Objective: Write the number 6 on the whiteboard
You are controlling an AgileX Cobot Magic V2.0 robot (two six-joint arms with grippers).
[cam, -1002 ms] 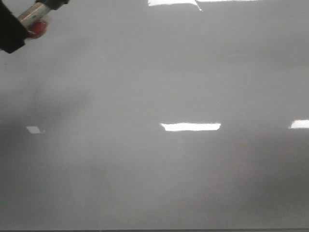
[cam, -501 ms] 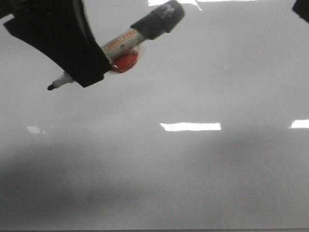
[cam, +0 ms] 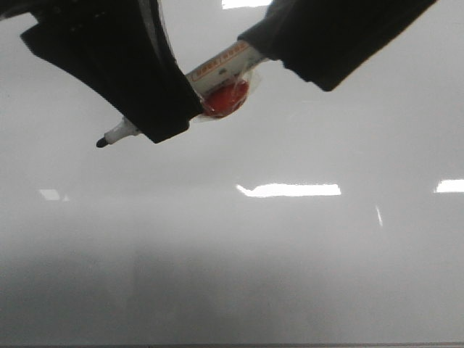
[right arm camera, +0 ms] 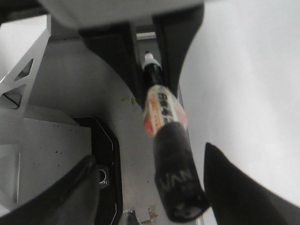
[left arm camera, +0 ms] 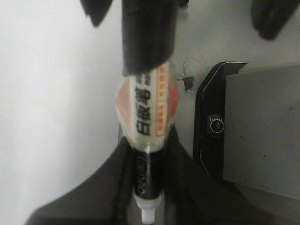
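Observation:
The whiteboard (cam: 290, 275) fills the front view, glossy grey-white; no number 6 shows on it. My left gripper (cam: 163, 116) is shut on a marker (cam: 221, 69) that has a white label and a red lump (cam: 226, 98) taped to it. The marker's black tip (cam: 101, 143) points down-left above the board. In the left wrist view the marker (left arm camera: 149, 108) sits between the left gripper's (left arm camera: 147, 187) fingers. My right gripper (cam: 326, 43) reaches in from the upper right. In the right wrist view it (right arm camera: 159, 187) is open, its fingers on either side of the marker's dark cap end (right arm camera: 178, 183), with gaps.
Bright glare patches (cam: 288, 190) lie on the board, and a dark edge (cam: 232, 345) runs along its bottom. A black device on a grey plate (left arm camera: 215, 126) shows beside the board in both wrist views (right arm camera: 105, 173).
The left gripper with the marker has come in from the upper left and moved right and slightly down. The right gripper has come in from the upper right to the marker's cap end.

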